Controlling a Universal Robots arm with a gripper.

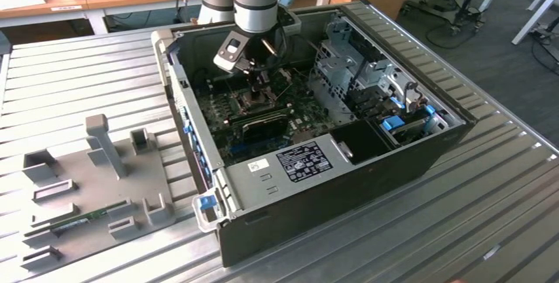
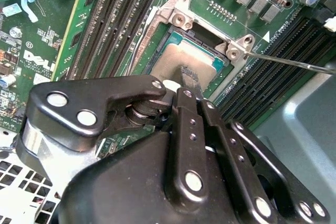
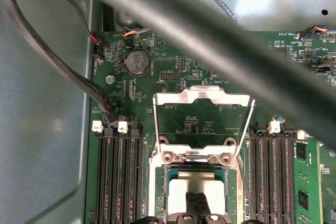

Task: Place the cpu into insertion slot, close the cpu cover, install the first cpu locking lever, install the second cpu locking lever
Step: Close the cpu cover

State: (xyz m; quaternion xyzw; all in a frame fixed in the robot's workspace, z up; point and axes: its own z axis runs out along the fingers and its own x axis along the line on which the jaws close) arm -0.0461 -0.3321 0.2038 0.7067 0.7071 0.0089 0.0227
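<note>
While closed fingers [image 3: 191,206] of the gripper [image 3: 197,199] rest on it, the cpu [image 3: 178,195] lies flat, face up, in the insertion slot [image 3: 195,157], at 12 o'clock from the exterior view's white label [image 1: 306,162]; cpu cover [image 3: 202,94] raised.

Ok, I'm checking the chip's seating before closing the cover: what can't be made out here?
- Second wrist view: the gripper hides the near edge of the chip.
- First wrist view: the picture's edge cuts off part of the chip.
- Exterior view: the arm blocks the chip, so seating cannot be told.
</note>
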